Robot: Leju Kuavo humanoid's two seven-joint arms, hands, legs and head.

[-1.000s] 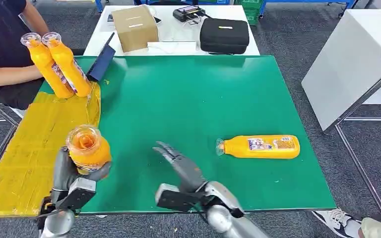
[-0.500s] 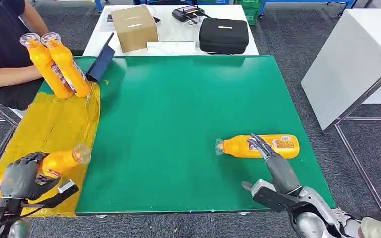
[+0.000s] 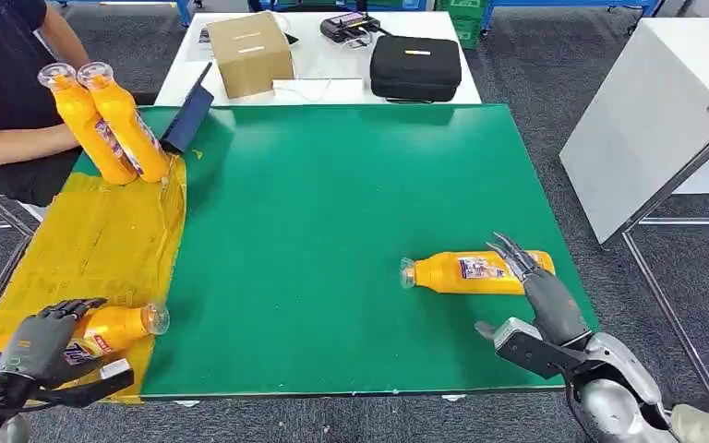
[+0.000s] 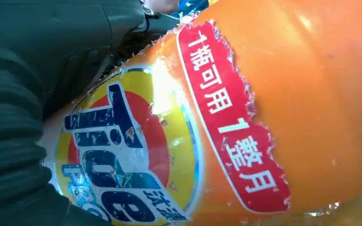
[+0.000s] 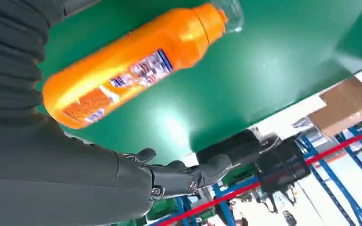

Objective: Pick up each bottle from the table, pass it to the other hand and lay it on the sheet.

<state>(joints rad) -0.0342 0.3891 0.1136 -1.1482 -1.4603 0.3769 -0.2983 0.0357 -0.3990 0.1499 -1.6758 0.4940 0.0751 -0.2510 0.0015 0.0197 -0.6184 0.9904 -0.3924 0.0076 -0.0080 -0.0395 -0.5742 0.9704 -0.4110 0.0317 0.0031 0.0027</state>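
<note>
head view: the bottle lies flat on the green desk, long axis crosswise, cap toward centre; the right hand, released and empty, hovers at its base end (the nearer hand).

Left hand covers the base half of the bottle lying at the yellow sheet's near edge. Left wrist view crops that bottle; label print partly torn, readable.

On the green table, 2 orange plastic bottles stand far left, 1 orange bottle lies right, and the yellow sheet lies left.
</note>
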